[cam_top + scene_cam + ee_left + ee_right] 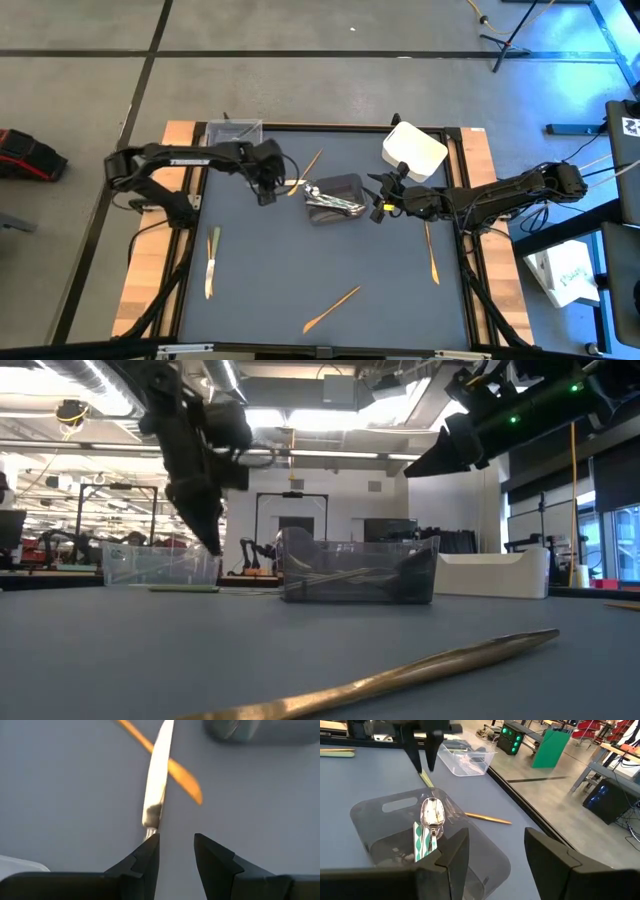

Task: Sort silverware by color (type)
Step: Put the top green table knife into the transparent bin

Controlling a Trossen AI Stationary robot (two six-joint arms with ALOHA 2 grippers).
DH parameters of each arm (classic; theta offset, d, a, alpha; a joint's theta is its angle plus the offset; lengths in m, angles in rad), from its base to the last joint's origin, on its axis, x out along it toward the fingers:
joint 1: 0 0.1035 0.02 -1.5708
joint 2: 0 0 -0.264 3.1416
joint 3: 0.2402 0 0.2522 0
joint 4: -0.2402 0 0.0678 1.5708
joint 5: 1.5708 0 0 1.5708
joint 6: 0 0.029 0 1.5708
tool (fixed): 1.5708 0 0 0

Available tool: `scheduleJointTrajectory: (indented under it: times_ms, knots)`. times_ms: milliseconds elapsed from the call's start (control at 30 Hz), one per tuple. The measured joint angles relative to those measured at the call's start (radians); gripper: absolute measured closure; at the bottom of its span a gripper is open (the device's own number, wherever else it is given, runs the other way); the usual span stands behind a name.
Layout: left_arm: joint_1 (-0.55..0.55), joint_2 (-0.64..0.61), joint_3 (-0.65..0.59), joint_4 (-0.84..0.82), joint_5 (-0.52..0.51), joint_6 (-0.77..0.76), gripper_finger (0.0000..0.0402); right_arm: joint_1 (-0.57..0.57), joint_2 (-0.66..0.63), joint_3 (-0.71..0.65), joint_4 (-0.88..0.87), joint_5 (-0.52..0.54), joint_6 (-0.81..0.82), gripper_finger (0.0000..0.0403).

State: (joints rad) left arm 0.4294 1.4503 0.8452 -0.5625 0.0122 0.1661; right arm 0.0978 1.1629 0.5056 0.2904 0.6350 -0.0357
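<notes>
My left gripper (268, 192) (175, 837) hangs open, pointing steeply down, just left of the dark grey tub (340, 182). Ahead of its fingers a silver knife (157, 775) lies flat on the mat, crossed by a tan wooden utensil (182, 775) (310, 165). The knife's near end shows just beyond one fingertip (151, 842); I see no touch. My right gripper (378, 207) (495, 835) waits open at the tub's right side, with nothing between its fingers. In the tub lies shiny silverware, a spoon (432, 812) among it.
A clear tub (233, 130) stands at the far left corner and a white tub (414, 150) at the far right. A pale green knife (211, 262) lies near the left edge. Two wooden utensils (430, 255) (332, 308) lie on the mat's right and near parts.
</notes>
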Motion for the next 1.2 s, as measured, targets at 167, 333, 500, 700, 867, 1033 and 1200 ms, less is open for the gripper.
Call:
scheduleJointTrajectory:
  times_ms: [167, 333, 500, 700, 867, 1033, 1200]
  knots:
    - [0.009, 0.085, 0.0, 0.011, -0.01, 0.025, 0.0285, 0.0, 0.0, 0.0, 0.053, 0.0, -0.008, 0.0224]
    - [0.026, 0.134, 0.0, 0.036, -0.066, 0.027, 0.0285, 0.0, 0.0, 0.0, 0.071, 0.0, -0.055, 0.0224]
    - [0.041, 0.154, 0.0, 0.046, -0.073, 0.034, 0.0285, 0.0, 0.0, 0.0, 0.071, 0.0, -0.056, 0.0224]
    - [0.064, 0.2, 0.001, 0.035, -0.046, 0.046, 0.0285, 0.0, 0.0, 0.0, 0.068, 0.0, -0.056, 0.0224]
    - [0.077, 0.228, 0.005, 0.028, -0.034, 0.047, 0.0286, 0.0, 0.0, 0.0, 0.066, 0.0, -0.056, 0.0224]
    - [0.076, 0.229, 0.004, 0.026, -0.01, 0.058, 0.0306, 0.0, 0.0, 0.0, 0.066, 0.0, -0.056, 0.0224]
    - [0.076, 0.23, 0.003, 0.022, 0.005, 0.08, 0.0355, 0.0, 0.0, 0.0, 0.066, 0.0, -0.056, 0.0224]
